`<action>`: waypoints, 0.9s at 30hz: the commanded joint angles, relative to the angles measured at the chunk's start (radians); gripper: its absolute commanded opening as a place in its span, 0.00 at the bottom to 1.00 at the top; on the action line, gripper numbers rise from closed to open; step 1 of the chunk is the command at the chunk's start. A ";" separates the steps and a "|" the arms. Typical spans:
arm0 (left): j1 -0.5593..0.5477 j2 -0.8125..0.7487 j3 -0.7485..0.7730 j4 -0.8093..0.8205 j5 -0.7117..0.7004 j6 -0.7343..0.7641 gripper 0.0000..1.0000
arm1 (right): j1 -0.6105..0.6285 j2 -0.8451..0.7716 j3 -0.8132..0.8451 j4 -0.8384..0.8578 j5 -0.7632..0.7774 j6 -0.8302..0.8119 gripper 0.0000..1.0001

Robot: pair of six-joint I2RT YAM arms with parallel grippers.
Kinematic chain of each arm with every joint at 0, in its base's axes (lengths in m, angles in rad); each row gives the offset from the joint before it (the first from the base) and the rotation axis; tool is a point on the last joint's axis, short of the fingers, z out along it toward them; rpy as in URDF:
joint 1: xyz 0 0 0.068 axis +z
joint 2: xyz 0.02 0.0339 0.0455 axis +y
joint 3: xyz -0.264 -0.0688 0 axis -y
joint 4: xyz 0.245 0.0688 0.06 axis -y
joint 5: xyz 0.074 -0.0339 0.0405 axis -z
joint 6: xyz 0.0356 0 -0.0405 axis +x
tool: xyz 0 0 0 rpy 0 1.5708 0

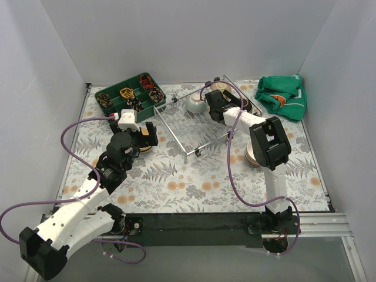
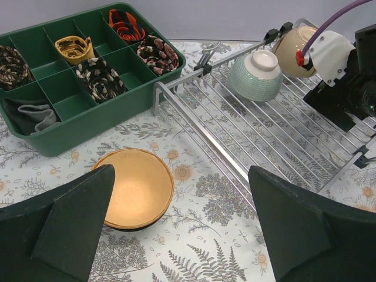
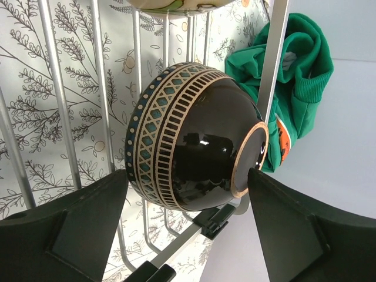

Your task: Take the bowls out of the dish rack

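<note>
The silver wire dish rack (image 1: 197, 126) stands mid-table. A pale mint-green bowl (image 1: 195, 104) and a beige bowl (image 1: 221, 88) lean at its far end; both show in the left wrist view, the mint one (image 2: 255, 75) and the beige one (image 2: 292, 44). A dark brown patterned bowl (image 3: 194, 138) lies on its side against the rack's rim (image 3: 273, 64). My right gripper (image 3: 188, 176) is open with its fingers either side of that bowl. My left gripper (image 2: 181, 194) is open and empty, high up and well short of a tan bowl (image 2: 134, 187) that sits upright on the table left of the rack.
A green compartmented tray (image 1: 129, 94) with rolled cloths stands at the back left. A green garment (image 1: 283, 97) lies at the back right. A stack of bowls (image 1: 252, 155) sits on the table right of the rack, partly behind my right arm.
</note>
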 commanded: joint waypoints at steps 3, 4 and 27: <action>0.006 -0.003 -0.015 0.016 0.003 0.014 0.98 | -0.029 0.015 -0.076 -0.007 -0.096 -0.070 0.96; 0.004 -0.001 -0.015 0.016 0.003 0.014 0.98 | -0.029 0.015 -0.081 -0.007 -0.102 -0.078 0.96; 0.006 -0.003 -0.015 0.018 0.011 0.018 0.98 | -0.026 0.048 -0.124 0.027 -0.014 -0.086 0.74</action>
